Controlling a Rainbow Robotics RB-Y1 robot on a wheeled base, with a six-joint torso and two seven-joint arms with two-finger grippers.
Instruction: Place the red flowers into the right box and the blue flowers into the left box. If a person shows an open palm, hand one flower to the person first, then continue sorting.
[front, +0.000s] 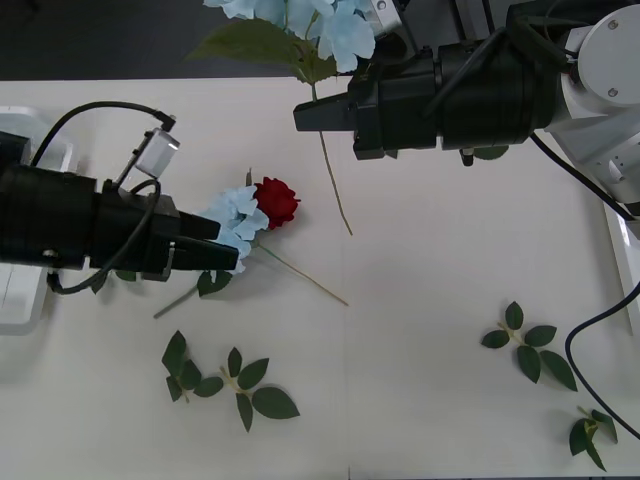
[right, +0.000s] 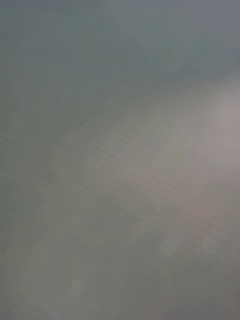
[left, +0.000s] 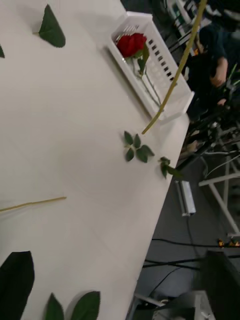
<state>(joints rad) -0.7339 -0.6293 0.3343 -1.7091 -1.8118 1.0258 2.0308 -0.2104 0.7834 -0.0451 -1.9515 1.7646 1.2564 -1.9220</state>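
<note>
Jaws of the right gripper (front: 300, 116) are clenched on a blue flower (front: 300, 25) at twelve o'clock; left gripper (front: 228, 245) jaws, state unclear, are beside a red flower (front: 276, 201).

Off-white bench (front: 450, 250). Deep-red rose (front: 276, 201) beside a pale sky-blue hydrangea head (front: 232, 222); a second pale blue hydrangea (front: 300, 20) at 12 o'clock, on an olive-green stem. Dark green leaf sprigs (front: 228, 382). Black arm housings. White slotted basket (left: 170, 85) containing a red rose (left: 131, 44).
</note>
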